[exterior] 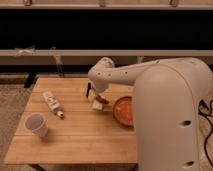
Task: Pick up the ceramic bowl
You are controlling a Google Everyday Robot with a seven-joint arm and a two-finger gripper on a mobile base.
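The ceramic bowl [123, 110] is orange-red and glossy. It sits on the right side of the wooden table [75, 135], and the white arm hides its right part. My gripper [97, 101] hangs over the table left of the bowl, at the end of the white arm [125, 77]. A small whitish and reddish piece shows at the gripper's tip.
A translucent whitish plastic cup [36, 124] stands near the table's front left. A small white bottle [52, 103] lies on its side left of centre. The robot's large white body [170, 120] covers the table's right side. A dark shelf runs behind the table.
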